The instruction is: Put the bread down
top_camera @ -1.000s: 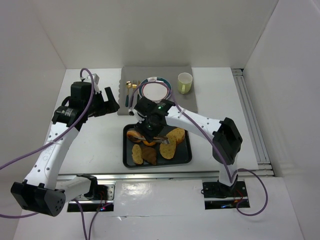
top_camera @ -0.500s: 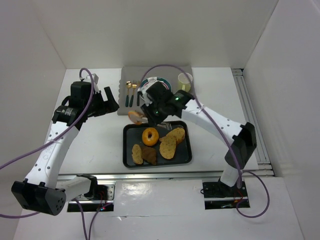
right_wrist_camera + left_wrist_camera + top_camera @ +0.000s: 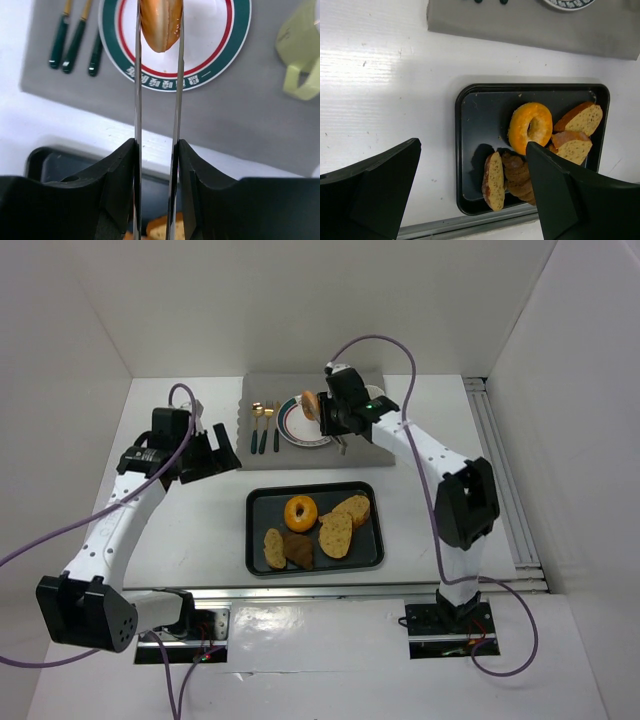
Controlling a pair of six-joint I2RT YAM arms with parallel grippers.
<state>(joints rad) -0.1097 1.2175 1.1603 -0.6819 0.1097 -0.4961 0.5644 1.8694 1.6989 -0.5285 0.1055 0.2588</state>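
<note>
In the right wrist view a golden-brown piece of bread (image 3: 161,20) is pinched between the two long metal blades of the tongs in my right gripper (image 3: 160,12). It hangs over the white plate (image 3: 220,60) with the red and green rim. From above, the bread (image 3: 311,405) sits at the tip of the tongs, over the plate (image 3: 298,430) at the back of the table. My left gripper (image 3: 215,450) is open and empty, left of the tray; its jaws (image 3: 472,150) frame the tray from above.
A black tray (image 3: 365,558) in the middle holds a bagel (image 3: 300,511) and several bread slices (image 3: 335,532). The plate rests on a grey mat (image 3: 365,452) with cutlery (image 3: 264,428) to its left and a pale green cup (image 3: 300,55) to its right. White walls enclose the table.
My right gripper closed the tongs on the bread at the tray, lifted it and carried it back over the plate. The left arm shifted only slightly.
</note>
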